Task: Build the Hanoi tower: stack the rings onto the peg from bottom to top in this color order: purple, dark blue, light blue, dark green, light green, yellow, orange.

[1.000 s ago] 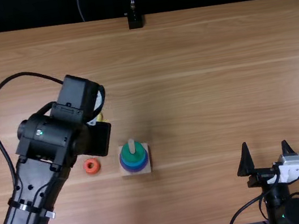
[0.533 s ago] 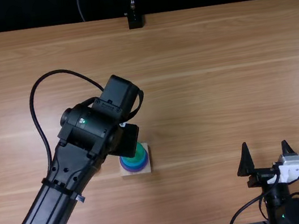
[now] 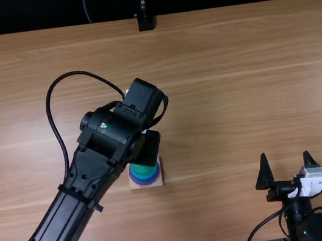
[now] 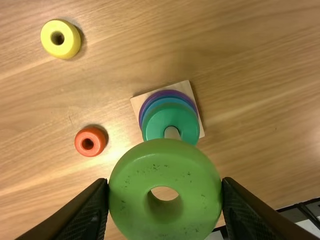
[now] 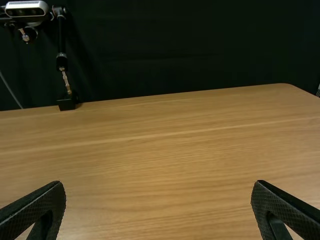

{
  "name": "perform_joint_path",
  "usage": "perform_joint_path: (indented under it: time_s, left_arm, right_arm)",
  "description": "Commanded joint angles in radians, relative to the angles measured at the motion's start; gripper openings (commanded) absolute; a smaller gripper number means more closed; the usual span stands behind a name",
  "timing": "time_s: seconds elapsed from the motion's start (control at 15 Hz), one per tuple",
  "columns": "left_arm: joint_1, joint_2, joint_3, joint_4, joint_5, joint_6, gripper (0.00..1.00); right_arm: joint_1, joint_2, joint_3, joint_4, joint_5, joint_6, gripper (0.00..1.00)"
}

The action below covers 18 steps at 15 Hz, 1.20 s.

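Right tool is wide open and empty on the near side of the desk. Left tool is closed around the light green ring, above the stack. My worry: its hole looks off from the peg, so lowering now could snag and tilt it. Orange ring and yellow ring sit loose.

Dark specks dot the light green ring; 2 others, the yellow ring and the orange-red ring, are plain. Purple, blue and teal green band the stack, and streaky grain patterns the light brown table.
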Motion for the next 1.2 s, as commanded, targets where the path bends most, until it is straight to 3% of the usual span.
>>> perform_joint_path:
  time_s: [0.0,0.87,0.93,1.07,1.13]
  left_arm:
    - [-0.012,0.015,0.034,0.0,-0.002,-0.018,0.0]
    - [-0.026,0.043,0.035,0.007,-0.001,-0.016,0.0]
    - [-0.026,0.043,0.034,0.013,-0.001,-0.014,0.05]
    - [-0.024,0.043,0.026,0.013,0.018,-0.016,0.73]
    - [-0.018,0.043,0.023,0.011,0.062,-0.016,1.0]
  right_arm:
    - [-0.005,-0.006,-0.007,0.003,-0.006,-0.004,1.0]
    - [-0.004,-0.006,-0.007,0.003,-0.006,-0.004,1.0]
    - [-0.004,-0.006,-0.007,0.003,-0.006,-0.004,1.0]
    - [-0.004,-0.006,-0.007,0.003,-0.006,-0.004,1.0]
    - [-0.004,-0.006,-0.007,0.003,-0.006,-0.004,1.0]
